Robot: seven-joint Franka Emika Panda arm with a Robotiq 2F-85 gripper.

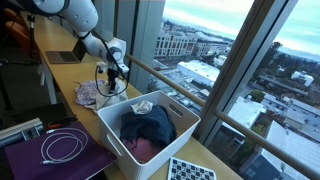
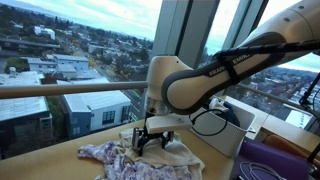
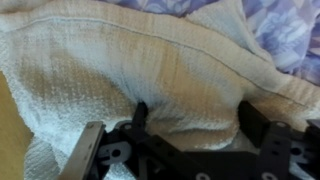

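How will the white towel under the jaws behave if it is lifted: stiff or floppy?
Probably floppy: the white towel lies in soft folds and creases. Likely light, as it looks thin. Its textured weave should not slip easily, but it touches the patterned cloth, which may drag along.

Layout about the bin (image 1: 112, 135): clothes (image 1: 148, 125) in it; towel (image 2: 178, 155) on the table (image 2: 55, 168) just beyond it, with the gripper (image 2: 150, 142) directly above the towel.

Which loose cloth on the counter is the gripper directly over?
The plain cream towel: the gripper straddles it with open jaws, while the purple-patterned cloth lies beside it.
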